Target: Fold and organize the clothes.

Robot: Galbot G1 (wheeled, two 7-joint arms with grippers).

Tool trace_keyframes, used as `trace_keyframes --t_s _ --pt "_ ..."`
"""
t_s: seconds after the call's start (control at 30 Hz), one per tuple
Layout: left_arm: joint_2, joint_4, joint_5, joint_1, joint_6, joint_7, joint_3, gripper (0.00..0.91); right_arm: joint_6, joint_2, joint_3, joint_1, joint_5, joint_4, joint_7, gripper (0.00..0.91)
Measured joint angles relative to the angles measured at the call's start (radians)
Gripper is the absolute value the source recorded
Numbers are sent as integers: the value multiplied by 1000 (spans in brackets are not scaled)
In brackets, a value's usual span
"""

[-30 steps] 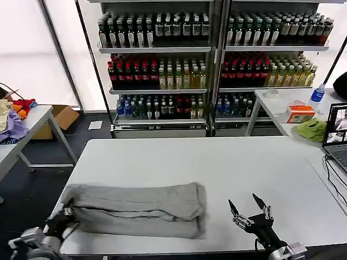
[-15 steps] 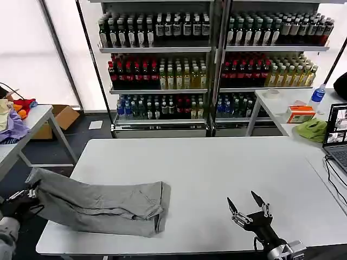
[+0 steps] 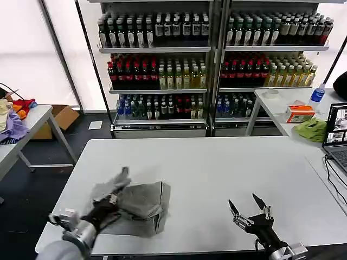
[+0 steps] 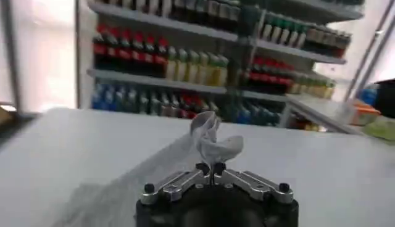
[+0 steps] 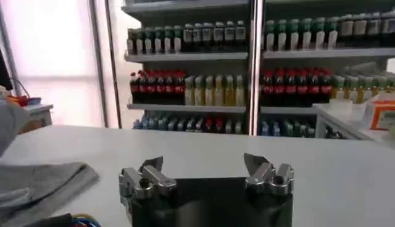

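Observation:
The clothes are one pair of light grey trousers (image 3: 143,201), lying bunched and partly folded on the front left of the white table (image 3: 217,162). My left gripper (image 3: 112,198) is shut on one end of the trousers and holds it raised over the rest of the pile. In the left wrist view the fingertips meet on a crumpled tuft of grey cloth (image 4: 210,139), at the left gripper (image 4: 210,168). My right gripper (image 3: 250,208) hovers open near the table's front edge, well to the right of the trousers, with nothing in it. In the right wrist view the right gripper (image 5: 205,168) stands open and the trousers lie far off to one side.
A laptop (image 3: 337,135) and a cable (image 3: 331,179) sit at the table's right edge. A second table at the right holds a yellow-green cloth (image 3: 312,129) and an orange box (image 3: 300,114). Shelves of bottles (image 3: 211,65) stand behind. A side table with fabrics (image 3: 12,127) is at the left.
The left gripper dragged the trousers' end out past the table's left edge, then swung it back right and up over the trousers, doubling them. The right gripper stayed put.

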Motion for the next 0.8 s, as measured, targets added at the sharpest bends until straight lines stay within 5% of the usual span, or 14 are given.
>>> trace_keyframes --t_s 0.03,0.07,0.47,0.8 --pt "-7 3 4 -2 -1 0 26 856 0 1 0 1 0 0 -1 907" --pt "-16 8 8 -4 -1 -1 49 907 0 3 1 0 1 1 -2 907" --pt "-129 46 37 -66 -1 -50 168 907 -2 10 -6 -12 10 19 -9 907" --pt "-145 -13 23 -58 10 -55 0 907 -2 2 -7 -8 25 8 -9 907"
